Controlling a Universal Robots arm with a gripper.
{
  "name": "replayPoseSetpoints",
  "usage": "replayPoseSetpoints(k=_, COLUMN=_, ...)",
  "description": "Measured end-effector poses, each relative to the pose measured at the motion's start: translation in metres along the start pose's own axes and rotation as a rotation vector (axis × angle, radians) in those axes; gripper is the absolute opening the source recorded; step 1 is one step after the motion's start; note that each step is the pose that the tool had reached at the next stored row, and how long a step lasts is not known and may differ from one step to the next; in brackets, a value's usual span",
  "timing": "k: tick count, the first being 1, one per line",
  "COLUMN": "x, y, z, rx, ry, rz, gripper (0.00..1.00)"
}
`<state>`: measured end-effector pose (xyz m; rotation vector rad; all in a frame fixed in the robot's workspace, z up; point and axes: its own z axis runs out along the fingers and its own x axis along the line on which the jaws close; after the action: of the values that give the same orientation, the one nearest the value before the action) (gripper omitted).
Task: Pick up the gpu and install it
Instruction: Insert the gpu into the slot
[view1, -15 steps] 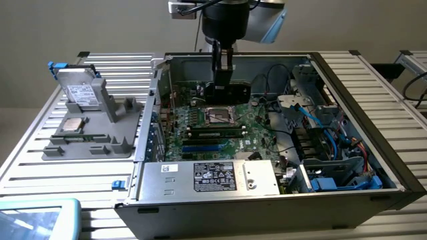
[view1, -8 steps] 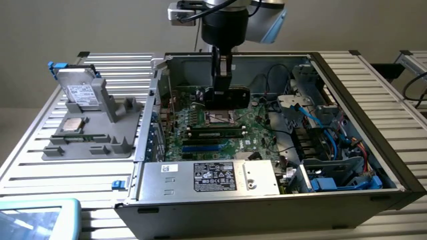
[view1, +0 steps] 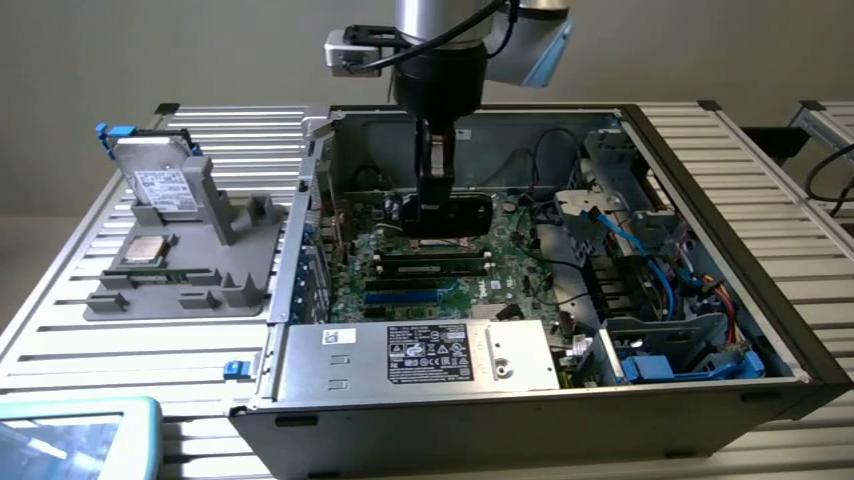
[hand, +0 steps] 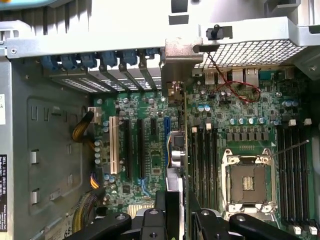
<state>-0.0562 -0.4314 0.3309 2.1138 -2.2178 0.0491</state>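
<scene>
My gripper (view1: 434, 212) reaches down into the open computer case (view1: 787, 340) and is shut on the gpu (view1: 470, 213). The card's black cooler block shows beside the fingers, low over the green motherboard (view1: 501, 275). In the wrist view the gpu (hand: 176, 150) is seen edge-on between my gripper's fingers (hand: 161, 207). It runs away from the gripper (hand: 177, 202) to its metal bracket (hand: 179, 62) at the case's rear slot openings. It stands beside the blue expansion slot (hand: 166, 142). I cannot tell whether its edge touches a slot.
A grey fixture (view1: 180, 290) on the exterior view's left holds a silver hard drive (view1: 160, 185) and a processor chip (view1: 147, 250). Inside the case are the power supply (view1: 441, 355), blue cables and a drive cage (view1: 667, 310), the bare CPU socket (hand: 247, 182) and memory slots (hand: 292, 170).
</scene>
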Motion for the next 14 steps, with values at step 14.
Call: replayPoseSetpoints(k=14, x=0.008, y=0.0000, z=0.0224, rx=-0.0015, ry=-0.0035, rz=0.000, gripper=0.27)
